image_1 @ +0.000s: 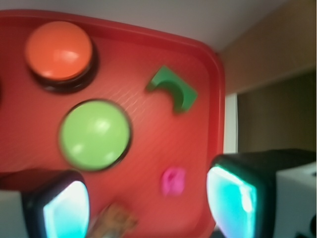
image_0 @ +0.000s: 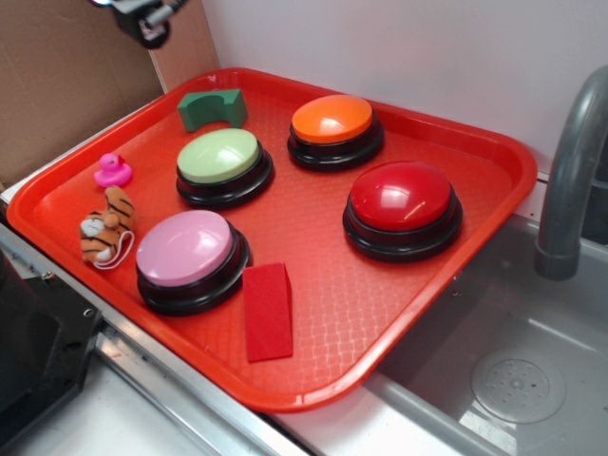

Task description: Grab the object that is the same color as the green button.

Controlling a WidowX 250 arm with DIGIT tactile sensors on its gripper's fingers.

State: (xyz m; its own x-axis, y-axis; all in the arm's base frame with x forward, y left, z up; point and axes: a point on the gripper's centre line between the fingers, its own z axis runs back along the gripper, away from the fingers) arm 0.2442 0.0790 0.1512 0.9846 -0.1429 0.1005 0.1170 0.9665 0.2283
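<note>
Red plastic tray (image_0: 494, 161) with a fine woven-looking texture and a faint sheen. Glossy smooth plastic domes on black bases: green button (image_0: 218, 155), orange (image_0: 332, 119), red (image_0: 402, 195), pink (image_0: 184, 247); matt dark green block (image_0: 211, 109), flat matt red wedge (image_0: 268, 311). Plush striped tiger (image_0: 105, 226), shiny pink duck (image_0: 113, 171), brushed metal sink (image_0: 513, 370), brown cardboard (image_0: 66, 66).

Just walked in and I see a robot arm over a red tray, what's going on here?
The gripper hangs open high above the red tray, holding nothing. Its target, the dark green arch block, lies untouched near the tray's back corner, just behind the pale-green button. Orange, red and pink buttons, a pink duck, a toy tiger and a red wedge also sit on the tray.
</note>
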